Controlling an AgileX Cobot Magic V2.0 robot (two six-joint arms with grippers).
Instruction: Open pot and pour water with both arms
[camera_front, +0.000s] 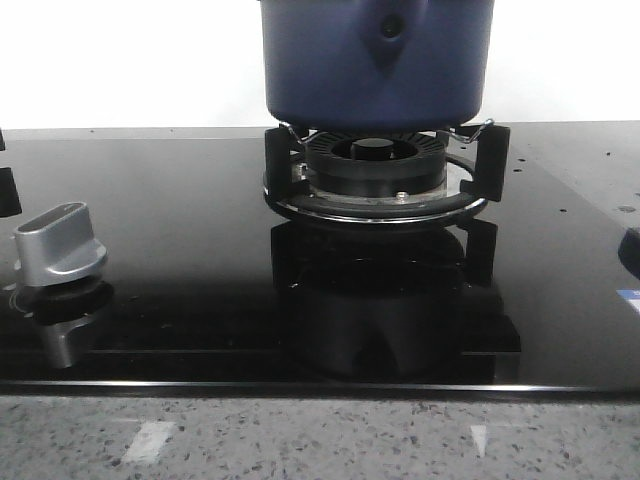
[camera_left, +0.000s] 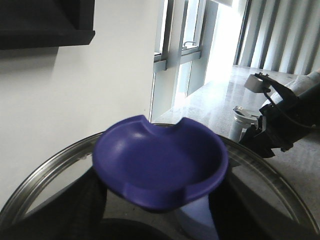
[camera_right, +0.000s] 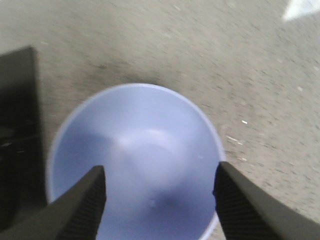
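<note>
The pot (camera_front: 375, 65) sits on the burner (camera_front: 376, 175) at the far middle of the black glass cooktop (camera_front: 180, 250), its dark blue wall filling the top of the front view and its pointed handle mount with the dark rivet facing the camera. The pot's top is cut off by the frame there, so the lid cannot be seen from the front. A silver control knob (camera_front: 62, 245) stands near the cooktop's left edge, well apart from the burner. Below the cooktop's near edge runs the speckled grey counter (camera_front: 320, 440).

Over on the left wrist view, the left end effector (camera_left: 162, 215) has its dark fingers (camera_left: 85, 210) either side of a blue knob (camera_left: 160, 167), a dished, notched piece sitting at the centre of a glass lid with a metal rim (camera_left: 45, 170). The fingers look closed in on the knob's stem, though the contact itself is hidden beneath the knob.

Right wrist view now: the right end effector (camera_right: 159, 200) is spread wide, both fingers (camera_right: 82, 207) hovering above a pale blue bowl (camera_right: 145, 145) resting on the speckled counter, nothing between them. The cooktop's dark edge shows just beside the bowl.
</note>
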